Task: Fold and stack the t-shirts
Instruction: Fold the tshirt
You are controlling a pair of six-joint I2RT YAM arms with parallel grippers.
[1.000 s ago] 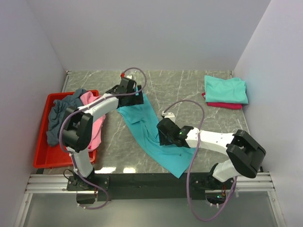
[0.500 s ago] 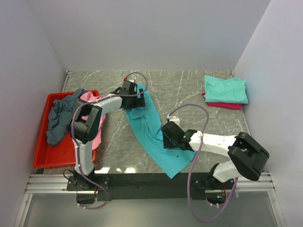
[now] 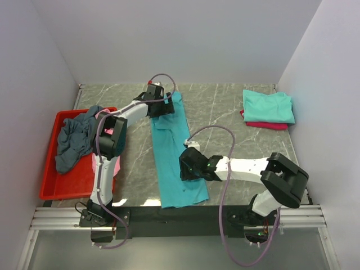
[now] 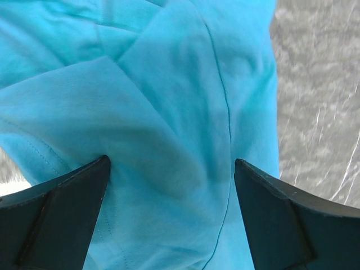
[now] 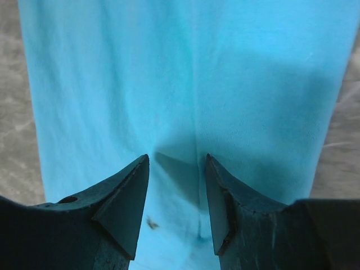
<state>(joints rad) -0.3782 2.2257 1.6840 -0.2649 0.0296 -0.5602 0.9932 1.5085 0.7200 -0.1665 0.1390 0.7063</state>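
At far left, red plastic tray (image 3: 49, 188) with crumpled slate-grey t-shirt (image 3: 70, 143) and pink t-shirt (image 3: 116, 164), not yet folded. In the middle, bright turquoise collared t-shirt (image 3: 180, 191) laid as a long strip, far to near, on the grey marbled tabletop (image 3: 236, 140). Left gripper (image 3: 160, 107) at its far end, jaws spread wide over the cloth, pinching nothing, likely pinning it flat. Right gripper (image 5: 177, 158) at its right edge midway, jaws part spread, tips down on the cloth, no clear pinch, probably smoothing before a fold. Far right, folded mint-green t-shirt (image 3: 269, 107) on crimson t-shirt (image 3: 264, 125): the stack begun.
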